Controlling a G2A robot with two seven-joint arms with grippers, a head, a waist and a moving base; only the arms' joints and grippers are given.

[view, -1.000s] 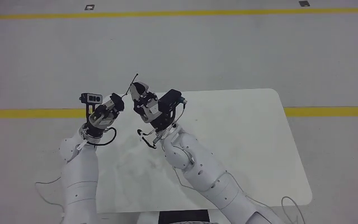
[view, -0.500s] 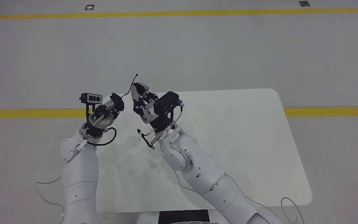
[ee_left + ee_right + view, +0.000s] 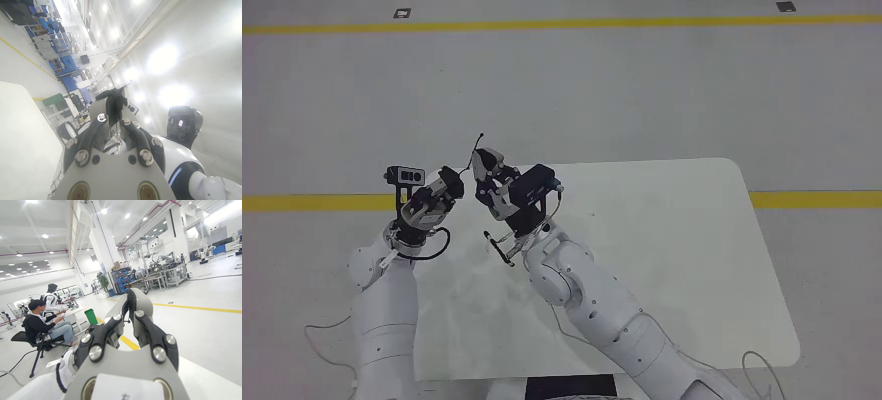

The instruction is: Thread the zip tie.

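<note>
Both left claw [image 3: 454, 181] and right claw [image 3: 483, 160] clenched the zip tie [image 3: 479, 144] over the bench's [image 3: 672, 250] ten o'clock corner; I feared misalignment would buckle it.

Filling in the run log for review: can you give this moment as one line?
left gripper: shut on zip tie | right gripper: shut on zip tie | both: raised by table corner
</note>
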